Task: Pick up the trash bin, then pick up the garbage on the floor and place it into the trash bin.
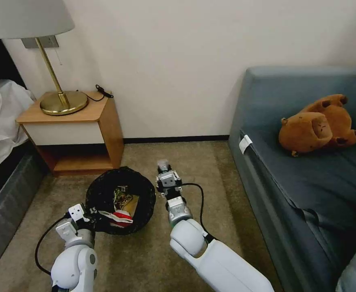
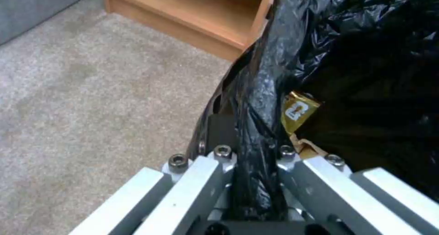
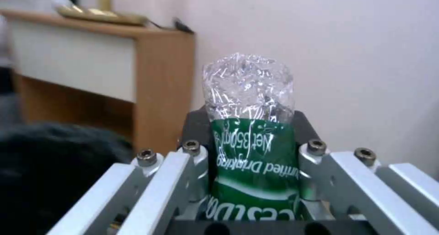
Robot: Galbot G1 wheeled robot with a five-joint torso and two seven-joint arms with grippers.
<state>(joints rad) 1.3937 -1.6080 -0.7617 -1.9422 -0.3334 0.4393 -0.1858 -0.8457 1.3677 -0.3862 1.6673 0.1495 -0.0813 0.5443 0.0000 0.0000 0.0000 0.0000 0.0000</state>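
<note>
The small round trash bin with its crinkly black bag liner [image 1: 120,200] stands on the beige carpet [image 1: 210,162], in front of the wooden bedside stand [image 1: 74,134]; its white wall is hidden under the liner. The left pincer [image 1: 89,214] is clamped on the near rim, liner bunched between its fingers [image 2: 219,128]. Inside lie a crushed red-and-white paper carton [image 1: 120,218], a tan paper bag [image 1: 131,205] and a gold-brown snack wrapper [image 2: 299,110], partly buried in shadow. Just beside the bin's right rim, the right pincer [image 1: 164,169] grips a small clear crinkled bottle with a green label [image 3: 249,125], its lower end cut off from sight.
</note>
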